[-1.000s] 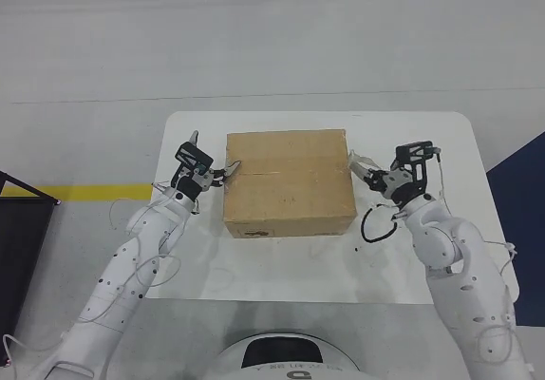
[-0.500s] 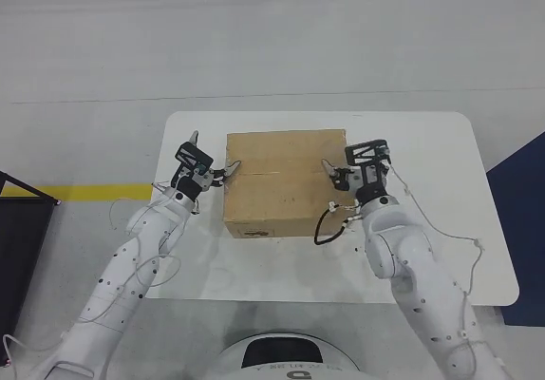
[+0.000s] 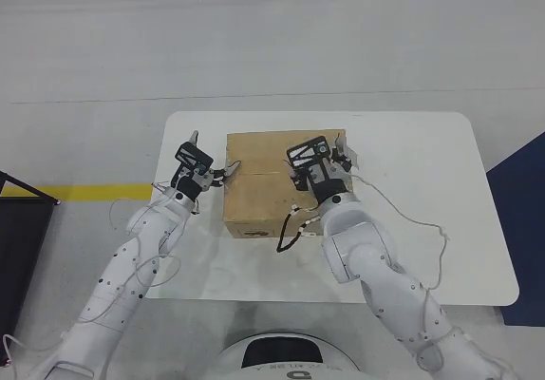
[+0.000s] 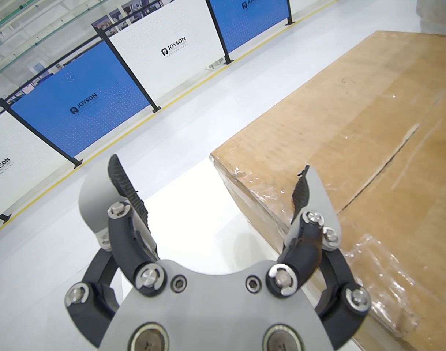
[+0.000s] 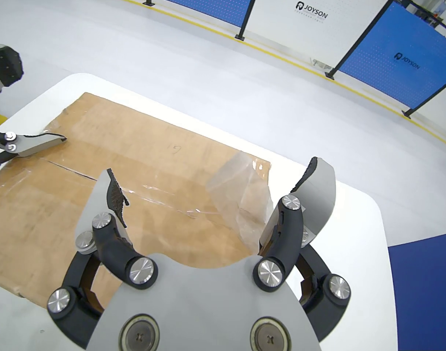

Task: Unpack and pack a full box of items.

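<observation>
Box: cardboard box point(image 3: 272, 190) sitting square in the middle of the white counter point(image 3: 424, 209), flaps down, centre seam point(image 3: 263, 173) not yet parted.

Left claw: left claw point(image 4: 210, 168) parked at the box's left end, spread wide and straddling the top edge there (one finger point(image 5: 40, 142) lying on the lid by the seam, the other out over the counter). Gripping nothing.

Right claw: right claw point(image 5: 213, 173) hanging over the lid toward the right end, also spread apart, nothing clamped between the pads.

Tape: flap of clear tape point(image 5: 241, 188) standing up off the lid at the right end of the seam, just beside the right claw's finger nearer the box's right edge. Possibly stuck to that finger, hard to say from these angles.

Just changed: big swing inward by the right arm! Off the box's right edge a second ago, halfway across half a second later, now well over the cardboard. No movement from the left arm, no shift of the box.

Meaning for the task: looks like the tape-peeling stage of the unpack, so early going. One end of the strip lifted, the rest of the seam apparently taped, nothing out of the box.

Next, at a guess: closing on the loose flap and pulling along the seam, with the left claw steadying the left end.

Risk: thin film clinging to a pad instead of coming away clean.
</observation>
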`<state>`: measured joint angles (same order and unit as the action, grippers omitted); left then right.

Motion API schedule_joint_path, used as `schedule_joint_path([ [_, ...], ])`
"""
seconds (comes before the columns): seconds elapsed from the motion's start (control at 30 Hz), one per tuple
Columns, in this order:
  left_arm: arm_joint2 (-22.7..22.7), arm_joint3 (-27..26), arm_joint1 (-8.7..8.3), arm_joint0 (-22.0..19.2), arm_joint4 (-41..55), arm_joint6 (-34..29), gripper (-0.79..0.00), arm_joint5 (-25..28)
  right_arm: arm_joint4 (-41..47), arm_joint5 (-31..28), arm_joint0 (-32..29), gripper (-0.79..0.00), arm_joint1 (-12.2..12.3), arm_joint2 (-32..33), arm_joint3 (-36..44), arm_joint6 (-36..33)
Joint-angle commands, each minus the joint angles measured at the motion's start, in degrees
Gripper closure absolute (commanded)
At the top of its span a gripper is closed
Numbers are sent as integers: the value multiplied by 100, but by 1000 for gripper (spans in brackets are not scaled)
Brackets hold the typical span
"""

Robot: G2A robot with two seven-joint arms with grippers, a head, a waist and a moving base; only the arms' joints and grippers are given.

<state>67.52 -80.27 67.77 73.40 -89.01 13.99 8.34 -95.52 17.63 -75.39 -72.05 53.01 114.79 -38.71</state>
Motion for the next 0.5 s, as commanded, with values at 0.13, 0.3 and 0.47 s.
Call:
schedule_joint_path([
  [0.13, 0, 0, 0, 0, 0, 0, -785, 1, 1007, -527, -413, -785, 47, 641, 749, -84],
  [0.3, 0, 0, 0, 0, 0, 0, -785, 1, 2270, -1531, -1310, -785, 217, 2061, 1291, 120],
  [0.47, 0, 0, 0, 0, 0, 0, -785, 1, 2381, -1691, -1416, -785, 239, 2241, 1312, 121],
])
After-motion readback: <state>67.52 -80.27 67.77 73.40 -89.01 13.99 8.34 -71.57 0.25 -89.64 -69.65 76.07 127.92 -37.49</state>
